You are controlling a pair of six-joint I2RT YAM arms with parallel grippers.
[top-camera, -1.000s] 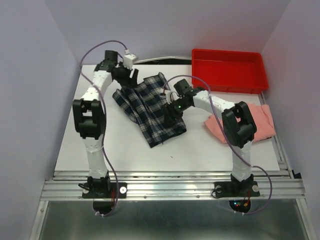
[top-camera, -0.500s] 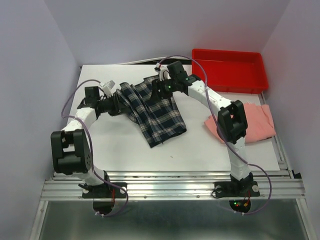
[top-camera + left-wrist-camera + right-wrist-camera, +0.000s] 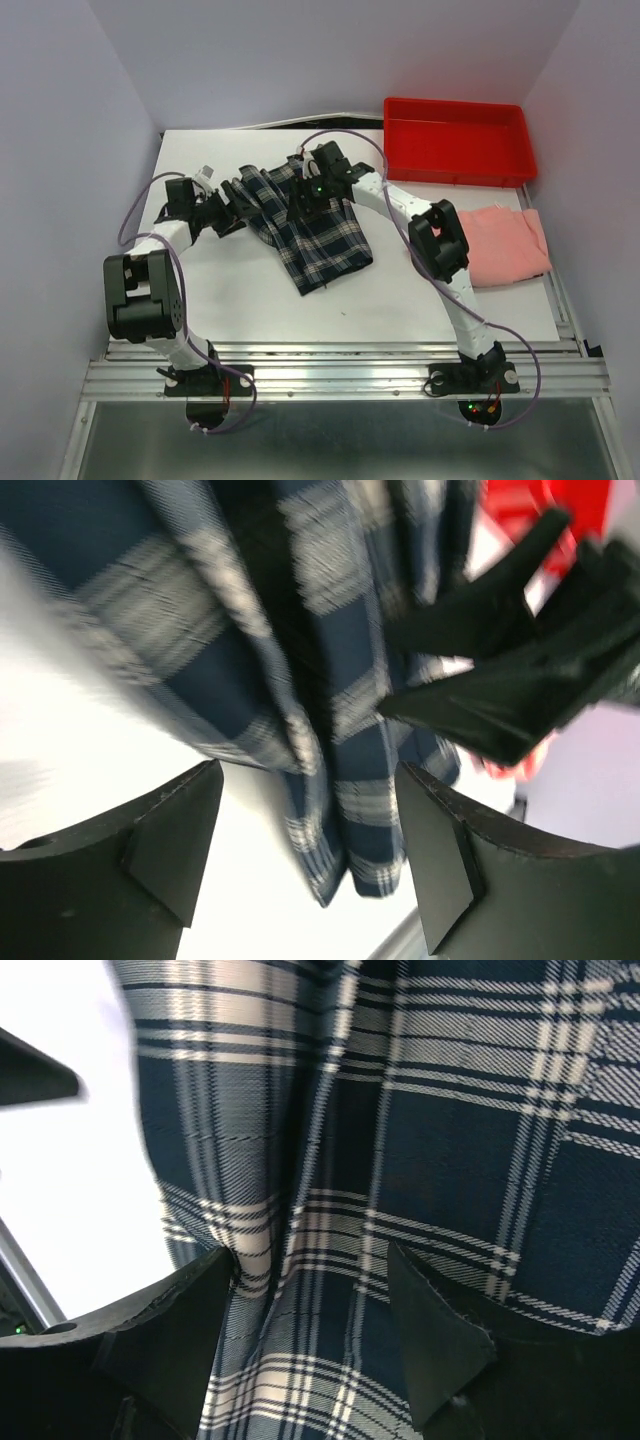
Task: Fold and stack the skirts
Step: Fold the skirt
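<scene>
- Pale lilac walls (image 3: 60,150) close in a white surface (image 3: 400,300) on three sides; the two arms are bolted at its near edge.
- A shallow red plastic tray (image 3: 455,104) sits at the far right corner of the surface.
- The pleated dark navy-green plaid cloth skirt with white lines (image 3: 325,240) lies across the middle of the surface. It is bunched into folds toward the far edge, and a flatter panel reaches toward the near edge.
- The plain salmon-pink cloth skirt (image 3: 510,245) lies flat by the right edge, just on the near side of the tray and well apart from the plaid one.
- The left claw (image 3: 236,200) reaches in from the left edge, at the bunched far-left end of the plaid skirt.
- In the left wrist view its fingers (image 3: 170,850) are spread wide, and folds of plaid cloth hang just beyond the gap. No cloth is pinched between them.
- The right claw (image 3: 300,207) points down over the far part of the same skirt, close to the left one.
- In the right wrist view its fingers (image 3: 440,1350) are also wide apart, with a pleat ridge running into the gap and nothing clamped.
</scene>
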